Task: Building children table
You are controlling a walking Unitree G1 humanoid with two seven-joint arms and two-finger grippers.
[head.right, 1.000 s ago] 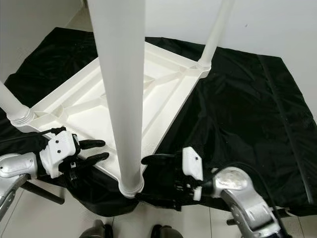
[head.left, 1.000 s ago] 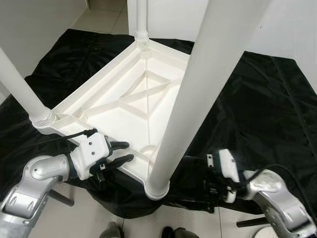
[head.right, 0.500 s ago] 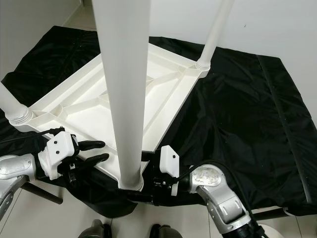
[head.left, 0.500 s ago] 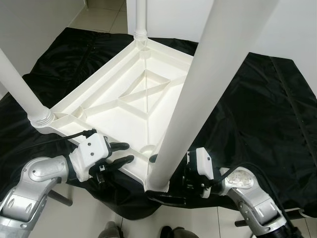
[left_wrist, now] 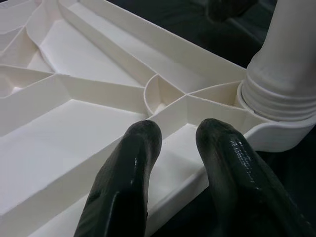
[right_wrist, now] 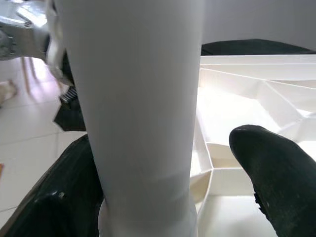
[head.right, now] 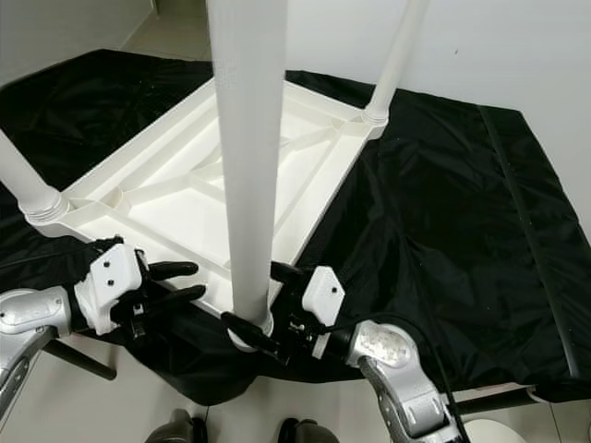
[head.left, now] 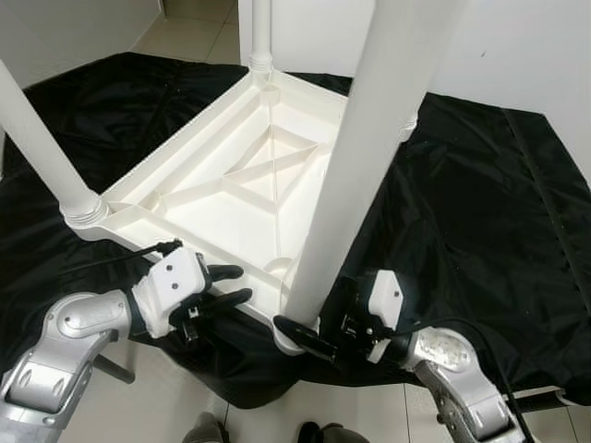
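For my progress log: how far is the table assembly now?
Four legs stand in the upside-down tabletop. The right tool straddles the near leg at its base, probably tightening it; the left tool steadies the tabletop's edge. Left: finishing that leg, then turning the table upright.

Table leg [right_wrist: 143,113] apparently between jaws

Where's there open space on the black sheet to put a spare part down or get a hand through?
Free: the black sheet on the robot's right of the upturned table, up to the wall. Crowded: the near edge, where the right gripper straddles the nearest leg and the left gripper sits at the rim.
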